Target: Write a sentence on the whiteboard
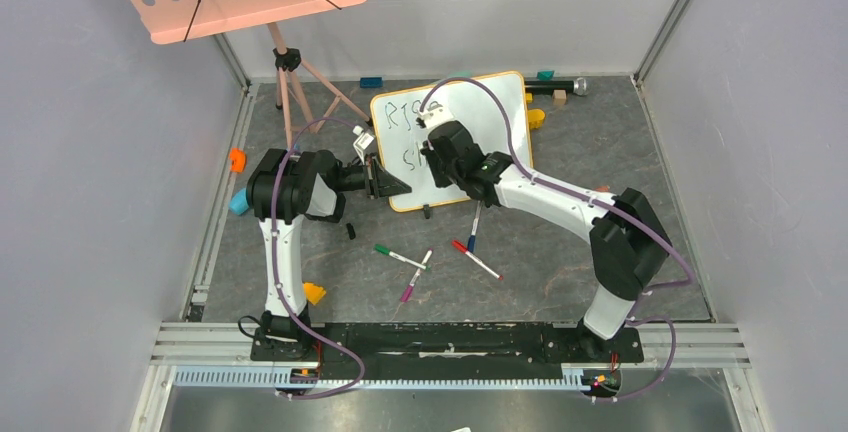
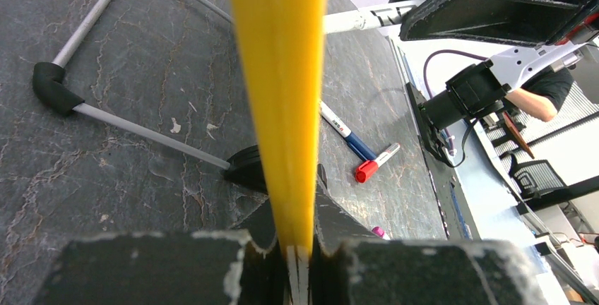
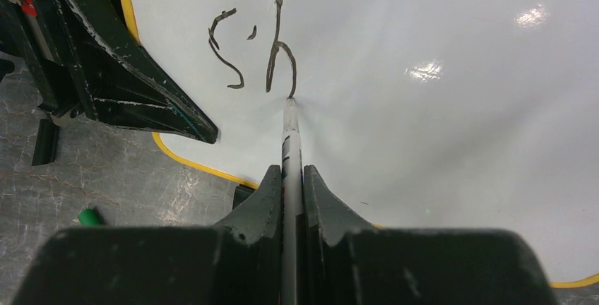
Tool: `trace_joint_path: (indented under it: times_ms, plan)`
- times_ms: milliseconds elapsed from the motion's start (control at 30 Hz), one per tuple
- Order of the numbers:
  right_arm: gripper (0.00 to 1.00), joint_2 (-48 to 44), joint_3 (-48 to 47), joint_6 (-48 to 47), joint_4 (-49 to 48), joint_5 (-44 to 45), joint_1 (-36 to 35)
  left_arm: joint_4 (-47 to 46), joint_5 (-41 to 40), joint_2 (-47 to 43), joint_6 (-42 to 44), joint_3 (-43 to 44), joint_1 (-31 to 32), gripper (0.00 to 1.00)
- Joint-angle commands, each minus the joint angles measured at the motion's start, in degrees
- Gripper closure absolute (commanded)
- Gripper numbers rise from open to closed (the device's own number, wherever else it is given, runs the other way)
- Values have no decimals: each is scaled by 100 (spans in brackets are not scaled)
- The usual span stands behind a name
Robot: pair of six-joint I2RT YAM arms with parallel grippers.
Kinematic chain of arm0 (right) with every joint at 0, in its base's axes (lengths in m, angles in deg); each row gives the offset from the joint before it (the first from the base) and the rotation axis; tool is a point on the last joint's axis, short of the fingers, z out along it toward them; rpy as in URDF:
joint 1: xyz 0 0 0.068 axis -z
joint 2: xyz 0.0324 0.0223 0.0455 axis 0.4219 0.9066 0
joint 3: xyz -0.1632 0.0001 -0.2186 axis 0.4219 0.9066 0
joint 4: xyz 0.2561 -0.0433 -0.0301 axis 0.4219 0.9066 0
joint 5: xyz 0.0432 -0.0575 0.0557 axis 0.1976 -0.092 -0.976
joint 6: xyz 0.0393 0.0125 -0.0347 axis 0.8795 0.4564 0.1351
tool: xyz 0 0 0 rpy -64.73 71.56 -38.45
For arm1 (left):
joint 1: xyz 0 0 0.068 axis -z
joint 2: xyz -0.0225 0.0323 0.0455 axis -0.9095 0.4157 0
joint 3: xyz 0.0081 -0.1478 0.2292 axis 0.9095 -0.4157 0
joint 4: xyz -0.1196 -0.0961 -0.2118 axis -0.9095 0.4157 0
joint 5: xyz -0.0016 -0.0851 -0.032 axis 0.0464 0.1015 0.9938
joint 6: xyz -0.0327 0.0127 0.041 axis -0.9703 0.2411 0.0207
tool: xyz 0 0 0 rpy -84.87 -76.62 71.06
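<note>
Right tool [image 3: 291,172] clenches a slim grey marker [image 3: 290,125] against the glossy whiteboard [image 3: 424,150]; left tool [image 2: 294,243] pinches its yellow rim [image 2: 279,72].

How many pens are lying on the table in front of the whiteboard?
4: a green pen, a pink pen beside it, a red pen to their right, a blue pen above that. The arms may hide others.

Grey marbled table [image 1: 545,277]: green marker [image 1: 399,256], pink marker [image 1: 416,276], red marker [image 1: 476,260], blue marker [image 1: 474,229] (loose, near whiteboard [image 1: 480,117]).
</note>
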State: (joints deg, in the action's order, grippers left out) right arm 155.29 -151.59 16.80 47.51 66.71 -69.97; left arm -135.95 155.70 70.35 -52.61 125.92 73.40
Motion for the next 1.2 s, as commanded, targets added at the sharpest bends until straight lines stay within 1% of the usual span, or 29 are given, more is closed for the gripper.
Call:
trace_joint_path:
  times_ms: [0, 267, 567, 1167]
  plan:
    - [100, -310, -44, -52, -150, 101, 111, -299, 565, 177, 383, -140, 106, 98]
    - [100, -581, -83, -89, -282, 57, 122, -299, 575, 178, 375, -132, 100, 98]
    - [100, -248, -549, -152, -120, 241, 172, -299, 585, 175, 382, -140, 100, 98]
    - [100, 219, -912, -191, 48, 505, 228, -299, 571, 178, 370, -132, 100, 98]
